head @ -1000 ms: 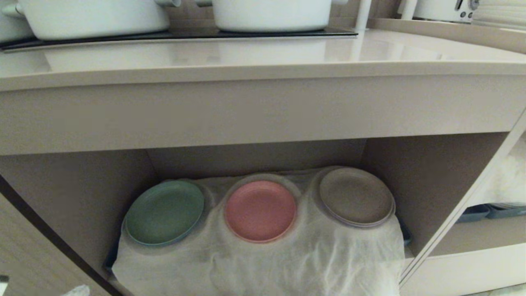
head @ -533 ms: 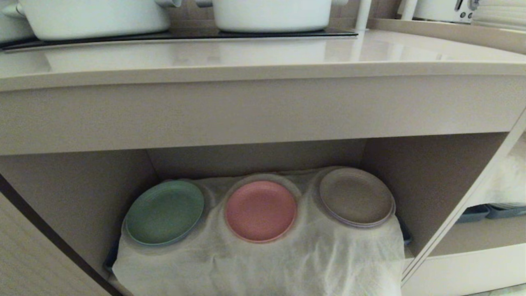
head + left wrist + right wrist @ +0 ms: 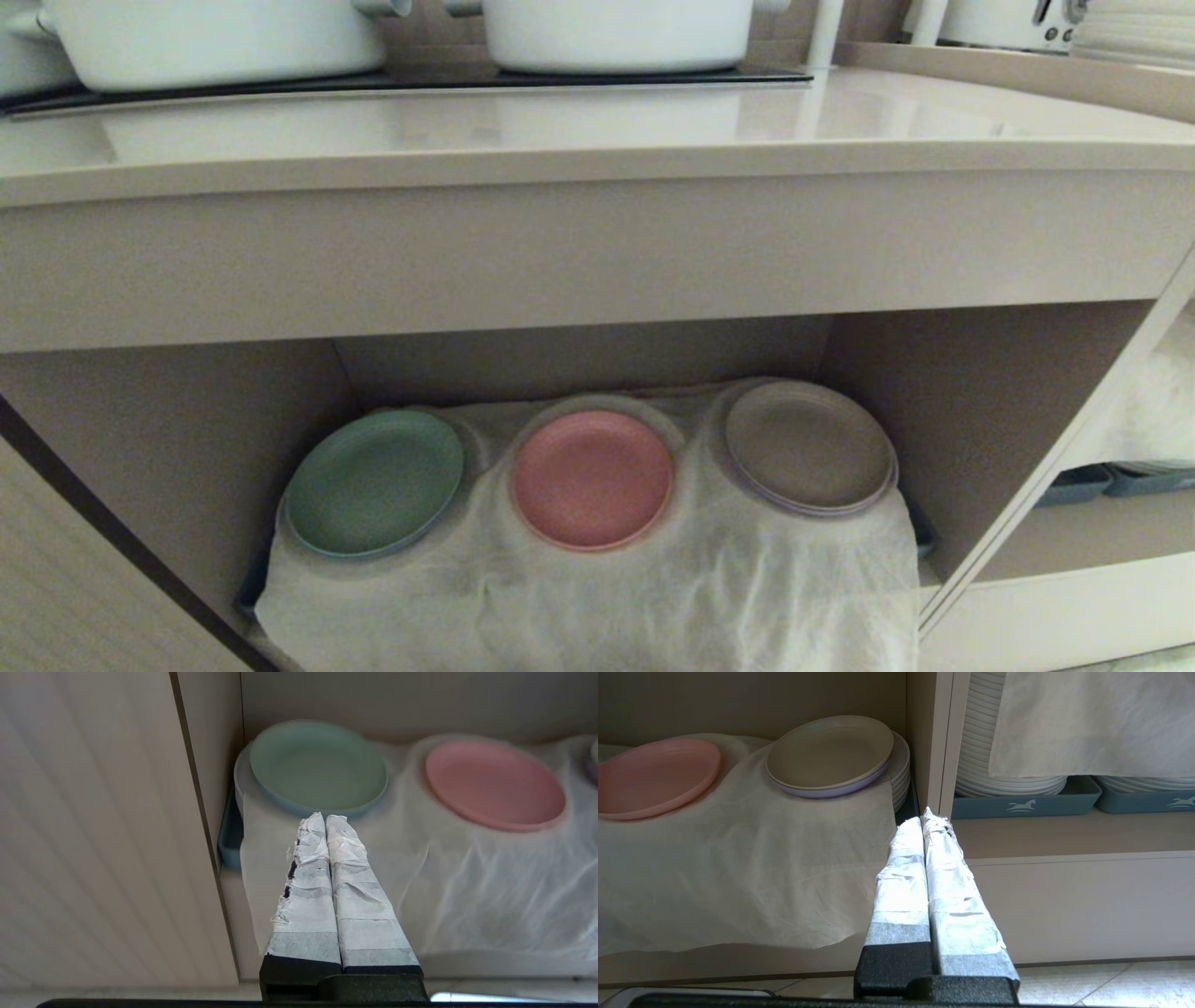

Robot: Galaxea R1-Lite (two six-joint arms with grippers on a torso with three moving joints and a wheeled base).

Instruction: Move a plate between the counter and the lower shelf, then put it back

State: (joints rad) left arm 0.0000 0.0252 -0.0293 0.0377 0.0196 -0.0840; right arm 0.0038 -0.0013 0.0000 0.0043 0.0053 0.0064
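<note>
The small round matte pink plate (image 3: pixel 592 478) lies on white gauzy cloth (image 3: pixel 653 588) inside the beige lower shelf (image 3: pixel 971 411), round green plate (image 3: pixel 375 482) at nine o'clock, grey-brown plate (image 3: pixel 808 446) at two. Left gripper (image 3: pixel 325 817) and right gripper (image 3: pixel 924 814) both have fingers pressed together, empty.

No readable text, number or brand name shows anywhere in these views. The only sign is a small white emblem, a horse-like figure over wavy lines, printed on the front wall of each blue tray (image 3: pixel 1024 805) in the narrower shelf; a second such mark stands on the neighbouring tray (image 3: pixel 1148 802) at 3 o'clock from the first. Neither emblem carries lettering that can be made out.
</note>
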